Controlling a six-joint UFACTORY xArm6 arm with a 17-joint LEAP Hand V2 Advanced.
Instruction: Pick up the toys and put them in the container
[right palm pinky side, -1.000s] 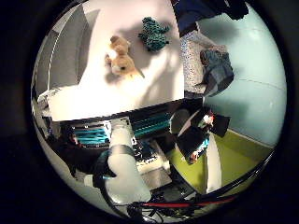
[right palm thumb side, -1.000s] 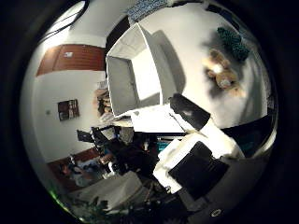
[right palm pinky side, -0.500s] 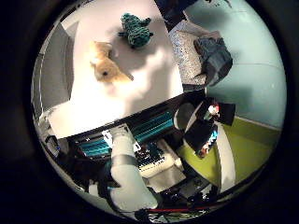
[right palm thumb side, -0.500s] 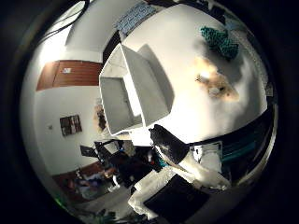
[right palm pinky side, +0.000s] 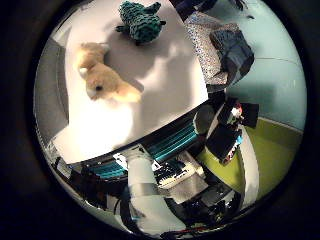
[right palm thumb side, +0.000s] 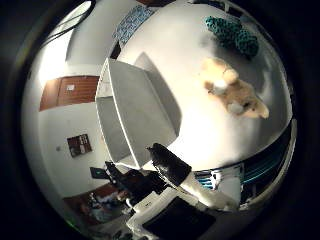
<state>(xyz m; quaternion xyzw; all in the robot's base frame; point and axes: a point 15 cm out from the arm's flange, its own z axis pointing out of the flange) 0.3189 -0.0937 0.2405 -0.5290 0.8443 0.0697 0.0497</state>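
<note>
Right thumb side palm view shows part of the hand (right palm thumb side: 187, 180) reaching in from the lower edge: a black-tipped finger on a white body, stretched out straight and holding nothing, so the hand looks apart rather than clamped, though only this much of it shows. Its black tip lies in the frame just below the near corner of the white container (right palm thumb side: 132, 117), an open box standing on the white table (right palm thumb side: 200, 135) at centre left of the frame; whether tip and box touch cannot be told. To the right of the container, apart from it, a tan plush toy (right palm thumb side: 232, 95) lies on the table in the upper right of the frame. Beyond it, near the top right and close to the table's far edge, lies a teal knitted toy (right palm thumb side: 232, 35), a little apart from the tan one. Both toys are outside the container. In the right little finger side palm view, the two toys lie in the upper left, with a white finger at the bottom centre.
</note>
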